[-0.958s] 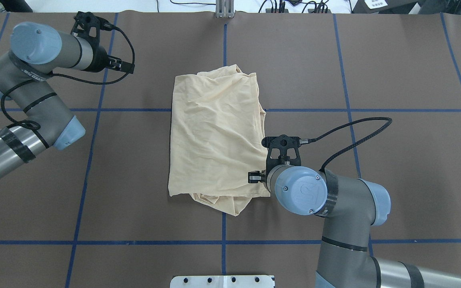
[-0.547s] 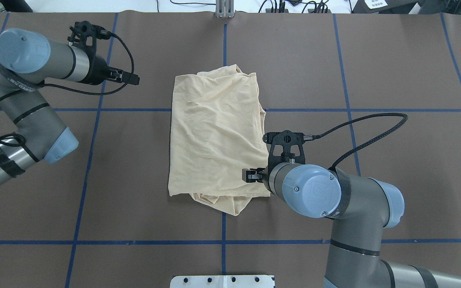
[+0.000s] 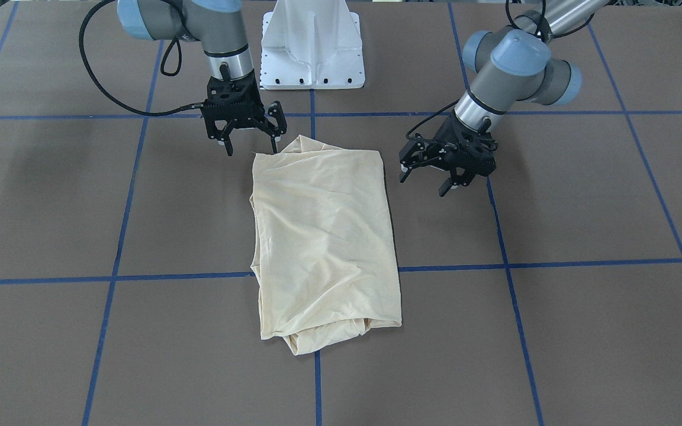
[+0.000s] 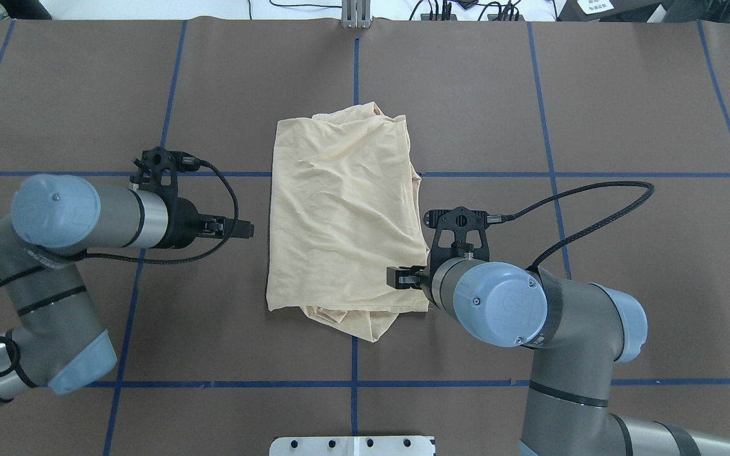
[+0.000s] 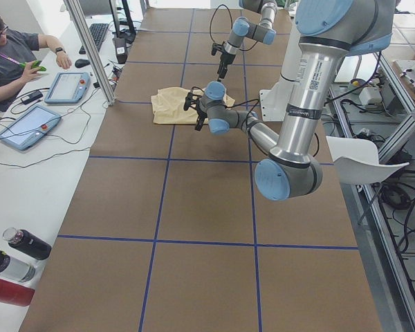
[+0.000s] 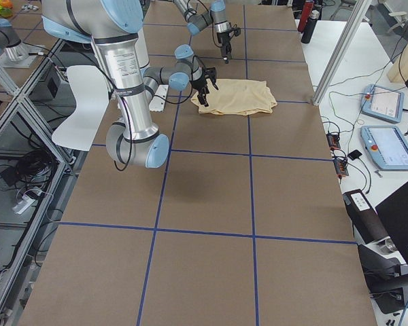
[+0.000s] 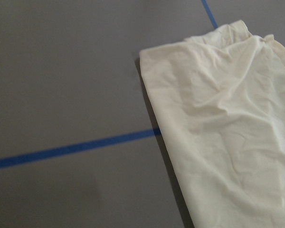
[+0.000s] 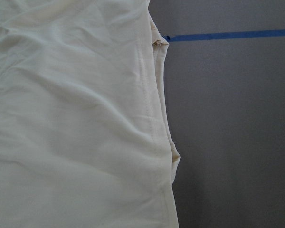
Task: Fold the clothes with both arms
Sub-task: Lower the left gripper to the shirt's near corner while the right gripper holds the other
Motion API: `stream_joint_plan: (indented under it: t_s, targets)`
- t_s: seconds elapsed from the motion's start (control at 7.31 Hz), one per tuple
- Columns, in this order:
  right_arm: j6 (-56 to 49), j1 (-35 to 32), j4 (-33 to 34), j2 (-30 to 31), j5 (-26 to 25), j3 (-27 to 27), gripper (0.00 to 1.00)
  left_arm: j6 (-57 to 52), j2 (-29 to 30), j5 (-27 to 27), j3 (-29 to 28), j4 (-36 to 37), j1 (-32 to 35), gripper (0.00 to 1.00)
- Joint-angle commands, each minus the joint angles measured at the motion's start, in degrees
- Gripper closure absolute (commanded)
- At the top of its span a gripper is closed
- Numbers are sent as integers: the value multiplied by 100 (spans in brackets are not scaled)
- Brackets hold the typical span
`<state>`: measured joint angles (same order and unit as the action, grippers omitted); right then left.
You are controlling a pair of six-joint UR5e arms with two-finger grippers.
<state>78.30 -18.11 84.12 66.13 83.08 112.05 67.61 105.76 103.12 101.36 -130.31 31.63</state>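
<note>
Cream shirt (image 3: 323,236) lies folded mid-table (image 3: 554,331) from the front; right gripper (image 3: 251,144) is spread wide at its corner, left gripper (image 3: 425,177) spread too, just beside it. Overhead: right overlaps the hem, left sits clear.

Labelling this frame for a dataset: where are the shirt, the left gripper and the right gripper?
shirt (image 4: 339,215): overhead view, middle of the folded fabric.
left gripper (image 3: 425,180): front-facing view, midway between its fingertips.
right gripper (image 3: 250,146): front-facing view, midway between its fingertips.
</note>
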Motion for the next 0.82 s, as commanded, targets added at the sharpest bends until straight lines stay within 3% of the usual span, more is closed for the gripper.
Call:
stream_joint_plan:
  t_s: [0.0, 0.41, 0.68]
  targets:
    - [1, 0, 0, 5, -11, 1, 0, 1093, 31, -511, 94, 163, -744, 0]
    - [1, 0, -9, 5, -11, 1, 0, 1615, 189, -669, 42, 251, -1131, 15]
    - [1, 0, -9, 5, -11, 1, 0, 1615, 252, -679, -20, 260, -1185, 20]
